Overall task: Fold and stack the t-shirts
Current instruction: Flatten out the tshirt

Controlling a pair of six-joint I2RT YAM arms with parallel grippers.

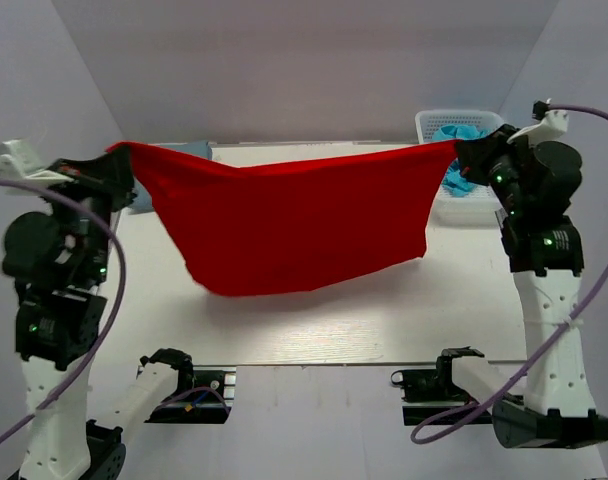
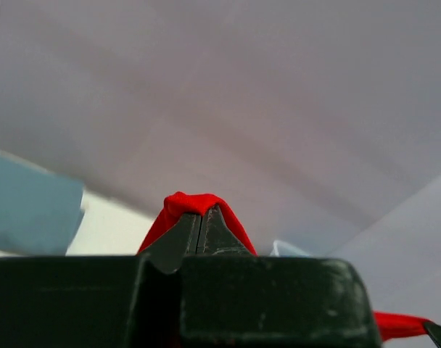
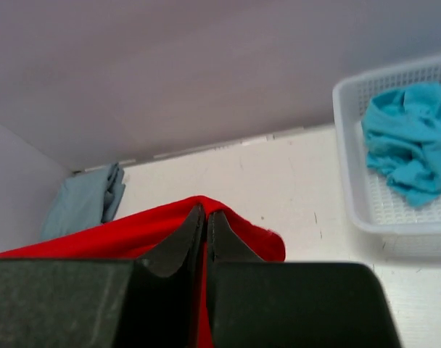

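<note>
While the red t-shirt [image 1: 294,225] hangs spread across the middle of the overhead view, we see its top edge run from upper left to upper right, dipping slightly left of centre. Its lower edge slants, deepest at lower left and rising toward the right. We cannot tell whether that low corner touches the table [image 1: 314,330].

At the left end, the left gripper [image 1: 119,165] has its jaws pressed together on the cloth; in its wrist view a red fold humps over the closed tips. At the right end, the right gripper [image 1: 469,155] pinches the other corner the same way, with red cloth draped on both sides of its closed fingers.

Below the hem, white tabletop shows as a broad strip down to the near edge, between the two arm bases.

Beyond the cloth, the grey-blue t-shirt [image 3: 86,203] lies folded at the table's far left corner, close to the back wall. The turquoise t-shirt [image 3: 413,141] sits crumpled inside the white mesh basket [image 3: 351,181] at the far right, near the right gripper.
</note>
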